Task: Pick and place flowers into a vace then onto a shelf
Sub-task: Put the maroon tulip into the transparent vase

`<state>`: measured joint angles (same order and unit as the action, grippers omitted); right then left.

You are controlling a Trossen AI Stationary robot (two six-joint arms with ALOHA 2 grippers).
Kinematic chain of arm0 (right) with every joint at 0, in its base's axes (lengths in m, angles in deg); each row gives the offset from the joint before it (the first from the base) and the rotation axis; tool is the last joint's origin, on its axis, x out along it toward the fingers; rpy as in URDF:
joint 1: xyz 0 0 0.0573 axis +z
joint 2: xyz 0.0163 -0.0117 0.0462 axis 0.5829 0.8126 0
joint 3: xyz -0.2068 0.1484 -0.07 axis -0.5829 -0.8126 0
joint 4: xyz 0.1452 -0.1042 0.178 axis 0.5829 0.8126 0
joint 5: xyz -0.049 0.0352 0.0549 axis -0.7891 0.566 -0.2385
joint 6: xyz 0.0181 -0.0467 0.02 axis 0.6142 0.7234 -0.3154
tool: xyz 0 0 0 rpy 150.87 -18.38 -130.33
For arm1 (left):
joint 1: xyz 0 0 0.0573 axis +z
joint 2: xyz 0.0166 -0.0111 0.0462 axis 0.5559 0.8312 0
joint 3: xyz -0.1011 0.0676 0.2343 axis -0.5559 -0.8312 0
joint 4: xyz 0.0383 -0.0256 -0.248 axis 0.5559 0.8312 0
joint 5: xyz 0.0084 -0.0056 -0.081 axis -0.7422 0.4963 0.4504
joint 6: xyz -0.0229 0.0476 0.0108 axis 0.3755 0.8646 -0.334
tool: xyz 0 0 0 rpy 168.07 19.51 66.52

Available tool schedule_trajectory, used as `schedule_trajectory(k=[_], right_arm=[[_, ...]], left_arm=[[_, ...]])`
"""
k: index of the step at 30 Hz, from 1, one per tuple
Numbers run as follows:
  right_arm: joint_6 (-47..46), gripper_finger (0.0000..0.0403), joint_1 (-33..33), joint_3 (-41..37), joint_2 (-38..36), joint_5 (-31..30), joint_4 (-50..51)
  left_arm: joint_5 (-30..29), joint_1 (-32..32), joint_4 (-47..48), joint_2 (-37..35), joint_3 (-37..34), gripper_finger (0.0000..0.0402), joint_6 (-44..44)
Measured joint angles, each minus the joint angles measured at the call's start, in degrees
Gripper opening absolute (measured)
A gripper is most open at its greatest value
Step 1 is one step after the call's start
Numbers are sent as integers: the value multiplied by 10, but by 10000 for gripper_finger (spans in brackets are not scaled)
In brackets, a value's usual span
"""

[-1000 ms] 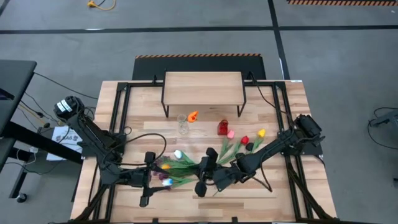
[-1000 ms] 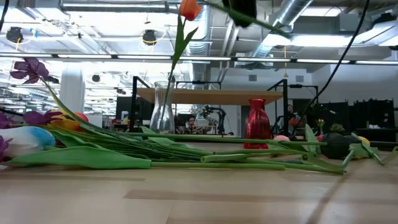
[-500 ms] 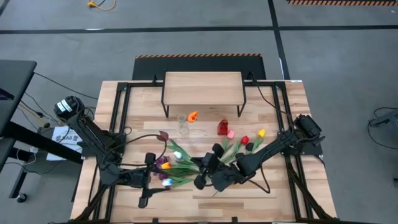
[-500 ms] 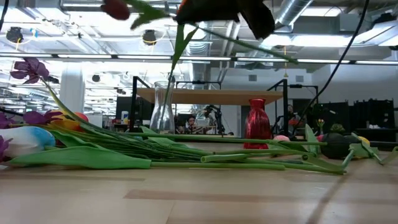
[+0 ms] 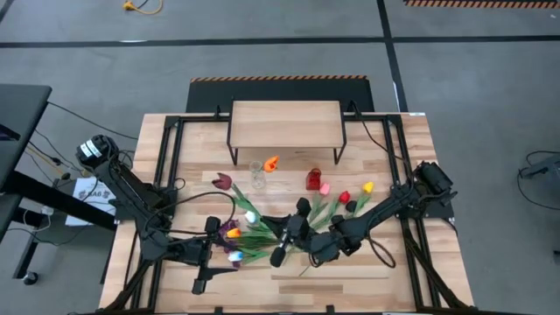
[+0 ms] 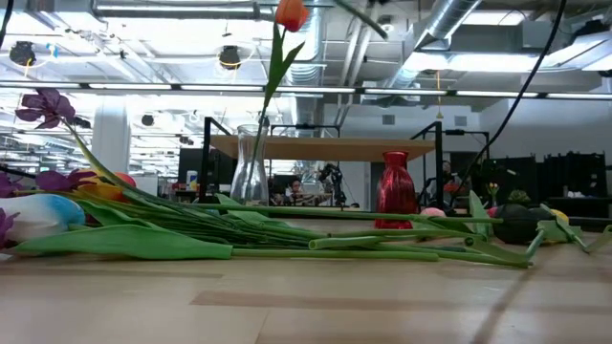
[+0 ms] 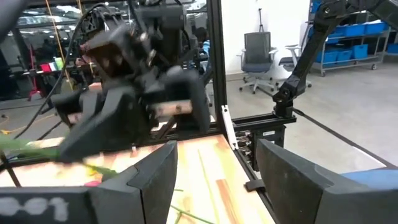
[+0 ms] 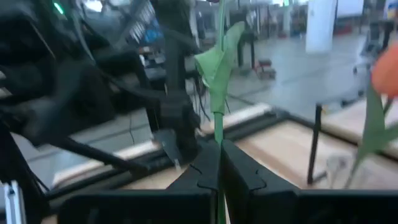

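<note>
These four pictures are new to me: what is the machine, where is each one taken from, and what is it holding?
It is a robot with two dark arms at a wooden table. One picture looks straight down from above, one looks level across the tabletop, and one camera sits on each wrist.

On the table lie loose flowers, a clear vase with one orange tulip in it, a red vase, and a small shelf at the far edge.

The right gripper is shut on a green stem; from above, that lifted flower ends in a dark red head near the clear vase. The left gripper waits open and empty at the table's near left.
</note>
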<state>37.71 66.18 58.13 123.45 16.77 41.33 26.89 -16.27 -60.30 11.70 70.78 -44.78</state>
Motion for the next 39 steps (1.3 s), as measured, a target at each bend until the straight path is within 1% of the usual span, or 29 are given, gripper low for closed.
schedule_trajectory(k=[4,10,12,16,18,21,25,29,33,35,39], right_arm=[[74,0,12,0,0,0,-76],[194,0,49,0,0,7,-173],[220,0,58,0,0,27,-188],[227,0,69,0,0,89,-193],[228,0,69,0,0,120,-185],[224,0,64,0,0,163,-159],[198,0,54,0,0,209,-124],[175,0,49,0,0,215,-88],[168,0,45,0,0,215,-73],[159,0,45,0,0,215,-64],[137,0,43,0,0,216,-33]], left_arm=[[-32,0,0,0,0,210,0],[-110,1,-3,0,0,210,-8],[-123,5,-4,0,0,210,-19],[-122,26,-7,0,0,210,-44],[-104,39,-7,2,0,210,-57],[-59,56,-19,15,0,210,-65],[21,71,-84,35,0,210,-25],[87,71,-142,52,0,210,20],[140,70,-168,57,0,210,40],[153,70,-171,57,0,210,41],[152,70,-172,57,0,210,53]])
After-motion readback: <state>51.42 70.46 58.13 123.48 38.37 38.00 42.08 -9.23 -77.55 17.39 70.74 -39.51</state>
